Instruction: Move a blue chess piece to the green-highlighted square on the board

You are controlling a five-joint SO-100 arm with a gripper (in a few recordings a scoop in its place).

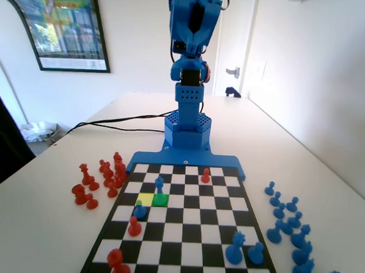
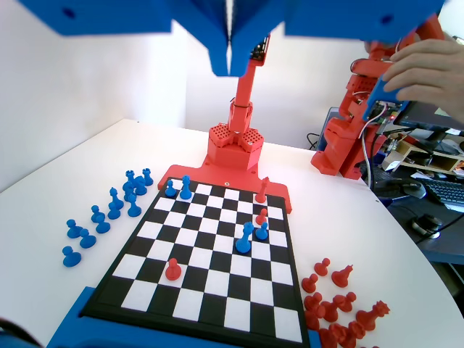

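The blue chess piece point(image 1: 160, 185) stands upright just beyond the empty green-highlighted square; the yellow square sits just left of the green one in the fixed view. The gripper point(image 2: 230, 61) hangs high above the board point(image 1: 229, 175), jaws pressed together with nothing between them, likely raised to keep off the pieces. A round-headed blue pawn point(image 1: 140, 210) stands near, diagonally toward the near left. Open squares lie to the right; the board's far edge is close.
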